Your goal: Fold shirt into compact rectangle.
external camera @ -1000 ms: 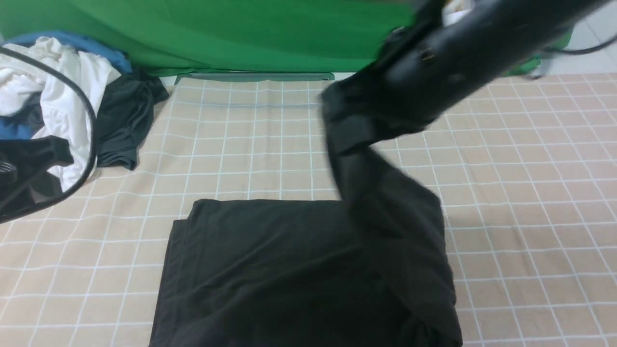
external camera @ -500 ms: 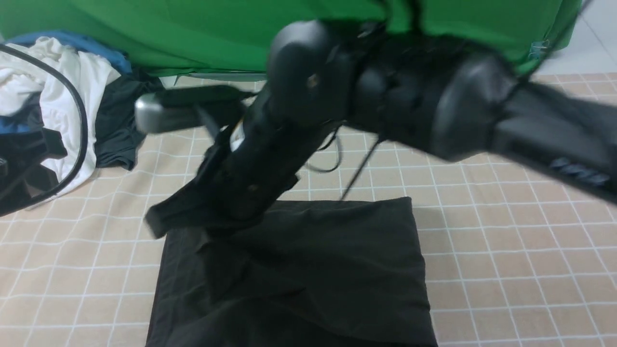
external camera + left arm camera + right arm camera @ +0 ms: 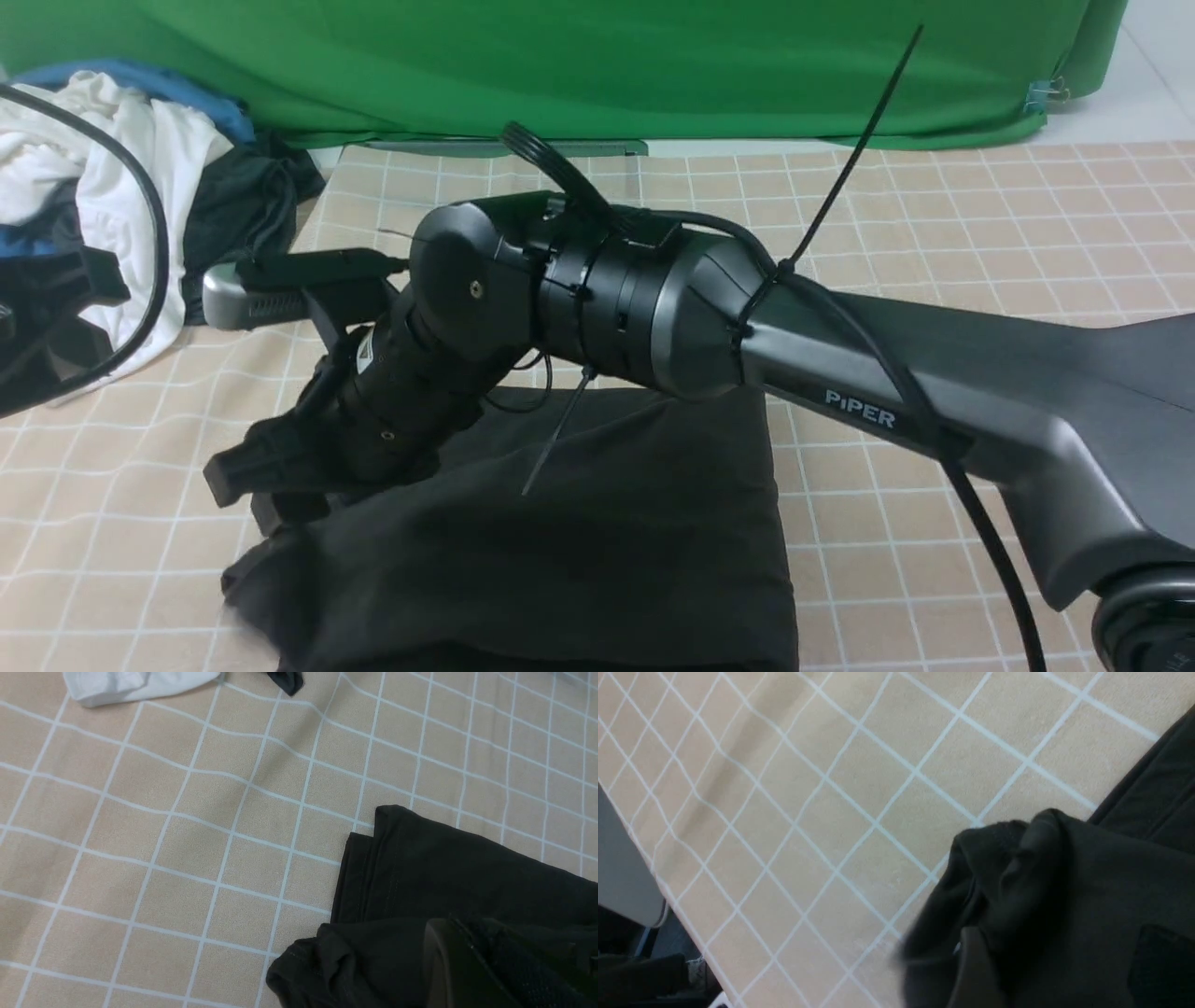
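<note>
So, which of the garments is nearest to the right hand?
The black shirt, spread in the middle: the right hand is at its left edge. The white garment and the smaller dark one lie heaped at the far left.

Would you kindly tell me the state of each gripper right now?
Left gripper: closed, in view at the left edge.
Right gripper: open, jaws apart over the bunched edge of the shirt.

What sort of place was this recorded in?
Probably a robot lab or data-collection studio, not a home: a green backdrop hangs behind, a beige checked cloth covers the work surface, and spare clothes are heaped to the robot's left.
</note>
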Robot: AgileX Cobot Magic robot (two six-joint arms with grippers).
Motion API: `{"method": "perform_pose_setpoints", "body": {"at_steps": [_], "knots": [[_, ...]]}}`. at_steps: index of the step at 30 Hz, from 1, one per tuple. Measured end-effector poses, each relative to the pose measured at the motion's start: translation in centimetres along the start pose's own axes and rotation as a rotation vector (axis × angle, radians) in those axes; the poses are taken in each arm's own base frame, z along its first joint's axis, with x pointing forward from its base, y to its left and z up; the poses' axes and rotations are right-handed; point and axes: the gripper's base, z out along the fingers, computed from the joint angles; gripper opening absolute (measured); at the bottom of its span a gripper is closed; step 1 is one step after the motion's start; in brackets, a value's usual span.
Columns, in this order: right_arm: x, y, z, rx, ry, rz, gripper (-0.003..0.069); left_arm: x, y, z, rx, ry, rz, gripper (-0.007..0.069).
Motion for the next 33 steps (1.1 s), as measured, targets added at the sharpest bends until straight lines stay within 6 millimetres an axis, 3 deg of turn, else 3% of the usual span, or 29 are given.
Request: {"method": "perform_pose_setpoints", "body": {"at_steps": [3, 5, 8, 9, 10, 12, 13, 14, 16, 18, 21, 24, 28, 33], "knots": [[-0.4, 0.1, -1.8, 0.010, 0.057, -0.102, 0.0454, 0.0, 0.0, 0.0, 0.000, 0.000, 0.000, 0.0003], [-0.7, -0.4, -4.0, 0.066, 0.103, -0.168, 0.0402, 0.0, 0.0, 0.0, 0.000, 0.000, 0.000, 0.0003], [-1.9, -2.1, -9.0, 0.240, 0.084, -0.244, 0.0242, 0.0, -0.4, 0.1, 0.042, 0.009, -0.001, 0.0003], [-2.3, -2.7, -10.9, 0.292, 0.052, -0.253, 0.0157, 0.1, -0.7, 0.2, 0.080, 0.020, 0.000, 0.0003], [-2.5, -3.0, -12.0, 0.318, 0.033, -0.256, 0.0120, 0.2, -1.0, 0.3, 0.116, 0.034, -0.009, 0.0003], [-2.9, -4.1, -16.2, 0.379, -0.040, -0.246, 0.0053, 0.4, -2.0, 0.8, 0.226, 0.085, 0.002, 0.0003], [-2.7, -4.7, -18.2, 0.398, -0.066, -0.228, 0.0039, 0.6, -2.4, 1.4, 0.266, 0.116, 0.017, 0.0003], [-2.6, -4.8, -18.1, 0.402, -0.059, -0.227, 0.0038, 0.6, -2.5, 1.5, 0.272, 0.122, 0.012, 0.0003], [-1.6, -6.6, -21.4, 0.436, -0.087, -0.176, 0.0031, 1.4, -3.4, 3.1, 0.312, 0.194, 0.048, 0.0003], [-0.1, -8.5, -22.9, 0.467, -0.069, -0.117, 0.0031, 2.4, -4.2, 4.9, 0.315, 0.261, 0.079, 0.0003], [2.4, -11.0, -23.1, 0.494, 0.006, -0.036, 0.0031, 5.0, -6.1, 7.6, 0.315, 0.367, 0.134, 0.0003], [5.2, -12.5, -21.3, 0.458, 0.121, 0.025, 0.0031, 7.8, -7.1, 9.8, 0.270, 0.455, 0.160, 0.0003], [8.1, -13.6, -17.4, 0.361, 0.185, 0.058, 0.0031, 10.6, -6.8, 12.5, 0.187, 0.541, 0.150, 0.0003], [10.2, -14.3, -14.6, 0.284, 0.174, 0.093, 0.0031, 12.8, -5.5, 13.2, 0.130, 0.622, 0.144, 0.0003]]}}
